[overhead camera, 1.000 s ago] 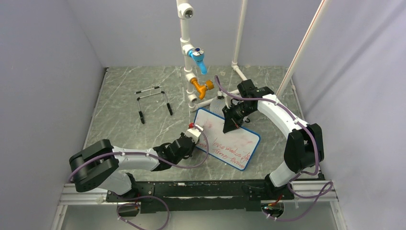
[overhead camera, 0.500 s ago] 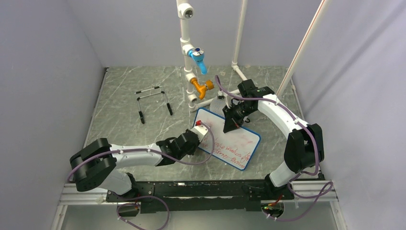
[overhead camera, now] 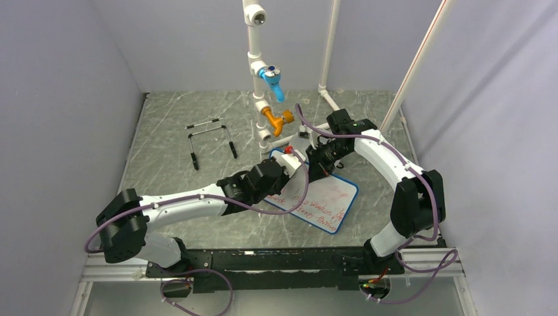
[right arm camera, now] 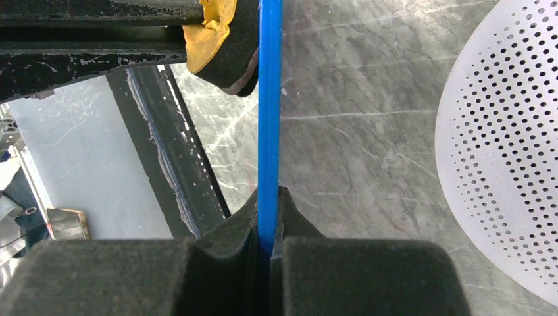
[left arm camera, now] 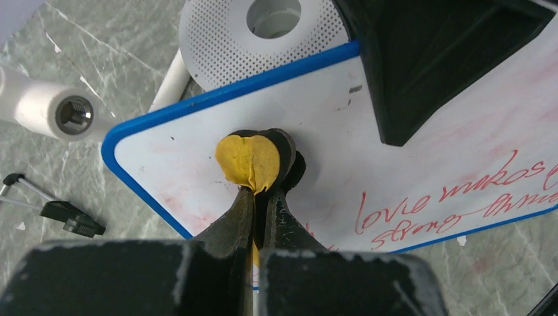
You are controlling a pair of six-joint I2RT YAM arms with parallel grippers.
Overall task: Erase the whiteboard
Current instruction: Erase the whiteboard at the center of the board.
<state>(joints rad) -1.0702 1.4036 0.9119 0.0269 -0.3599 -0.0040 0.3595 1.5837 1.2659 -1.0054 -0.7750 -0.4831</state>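
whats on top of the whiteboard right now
A yellow-and-black eraser pad, pinched by the left gripper, sits against the whiteboard; red writing shows lower right. The right gripper clamps its edge. Any marks beneath pad and gripper are hidden.

Red handwriting [left arm camera: 403, 205] on the whiteboard [left arm camera: 329, 131]: "love makes", below it "strong", remainder unreadable.

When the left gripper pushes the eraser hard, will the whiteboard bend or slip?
Probably stiff: the whiteboard edge runs straight from the right gripper, shut on it. It looks thin, so likely light. Gripped at one edge only, it may pivot under the eraser pad.
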